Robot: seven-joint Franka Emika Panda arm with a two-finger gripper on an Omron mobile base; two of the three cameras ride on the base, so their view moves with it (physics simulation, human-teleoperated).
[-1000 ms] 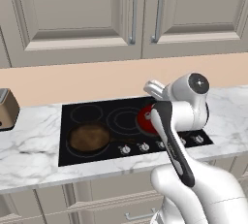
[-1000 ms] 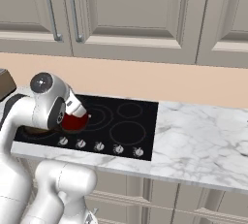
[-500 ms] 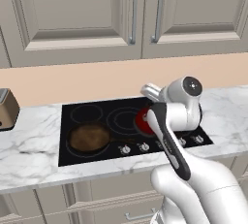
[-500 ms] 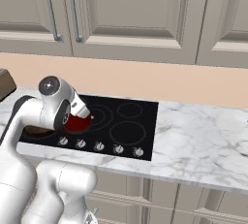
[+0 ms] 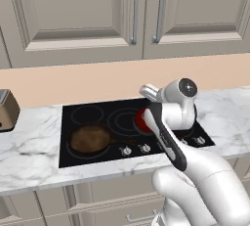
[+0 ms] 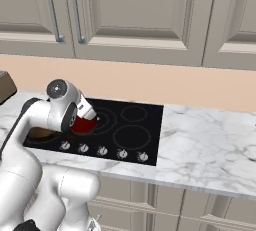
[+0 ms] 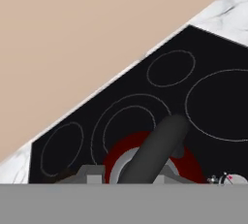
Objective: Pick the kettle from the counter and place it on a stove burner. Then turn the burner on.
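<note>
The red kettle (image 5: 142, 121) (image 6: 84, 124) is over the black cooktop (image 5: 80, 122) (image 6: 147, 140), at the edge of the double-ringed stove burner (image 5: 122, 118) (image 6: 106, 120). My gripper (image 7: 128, 175) is shut on its black arched handle (image 7: 156, 148), which runs up between the fingertips (image 7: 92, 173). In the hand view the kettle's red body (image 7: 191, 166) and grey lid lie just below the burner's two rings (image 7: 127, 121). My arm hides most of the kettle in both base views. I cannot tell whether its base touches the glass. White marble counter (image 5: 29, 146) (image 6: 210, 140) flanks the cooktop.
A brown frying pan (image 5: 90, 138) (image 6: 41, 134) sits on the front left burner. A row of knobs (image 5: 144, 147) (image 6: 102, 151) lines the cooktop's front edge. A toaster (image 5: 7, 110) stands at the far left. Cabinet doors hang above the beige wall.
My arm has reached a little further in over the cooktop, carrying the kettle with it. The grip on the handle has not changed.
</note>
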